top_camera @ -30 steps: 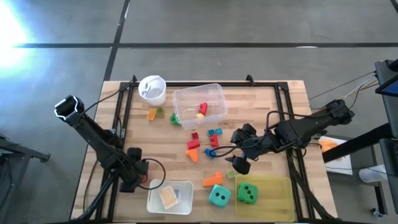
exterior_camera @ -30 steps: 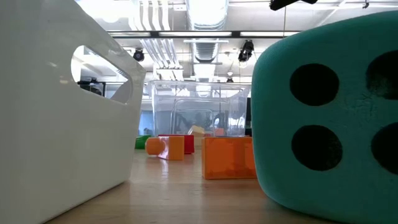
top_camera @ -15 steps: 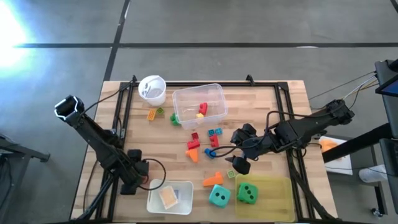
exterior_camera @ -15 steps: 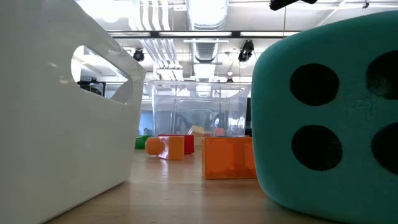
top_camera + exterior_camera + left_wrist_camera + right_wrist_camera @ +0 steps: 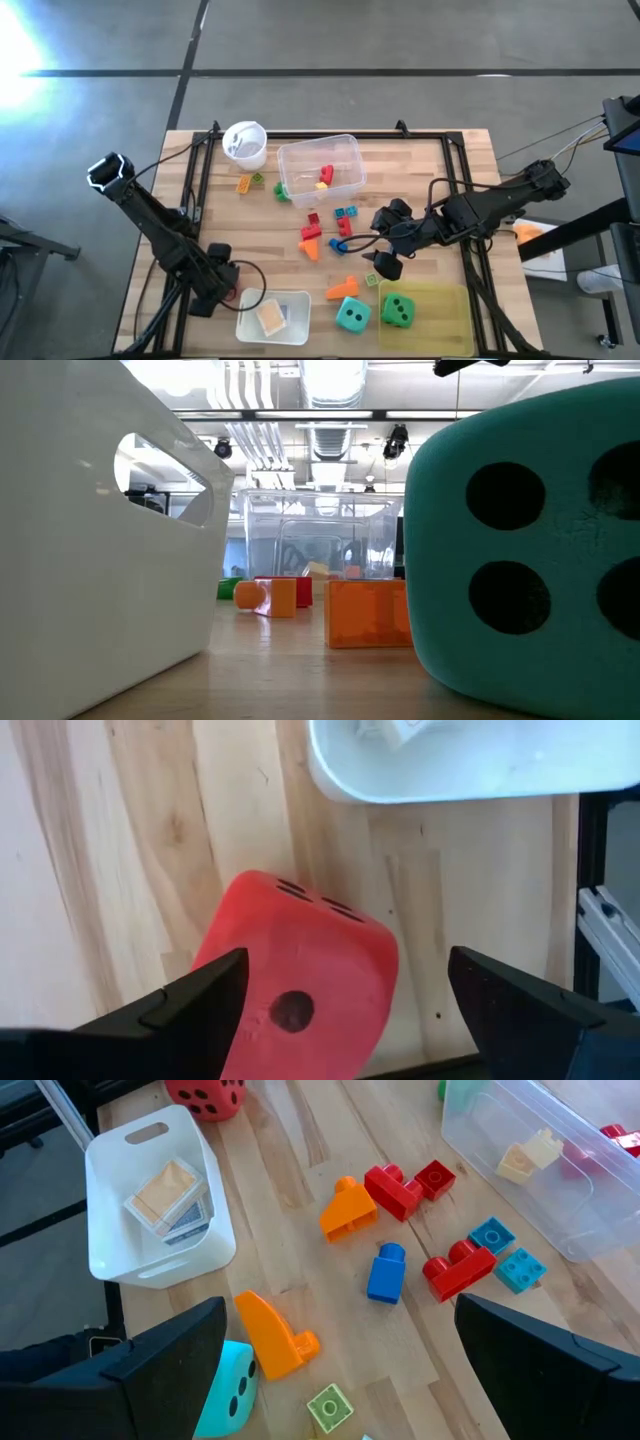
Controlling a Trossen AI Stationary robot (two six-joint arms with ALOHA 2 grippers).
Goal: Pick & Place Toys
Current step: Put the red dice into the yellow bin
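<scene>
The left gripper (image 5: 340, 995) is open wide above the red dice (image 5: 295, 985), not squeezing it. The right gripper (image 5: 340, 1370) is open and empty.

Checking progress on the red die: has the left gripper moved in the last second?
Yes, slightly. In the high view the left gripper has shifted toward the table's near edge, closer to the white bin. It hangs open over the red die.

Two dark jointed arms, black cables along each, white-edged housing at the left arm's base.
</scene>
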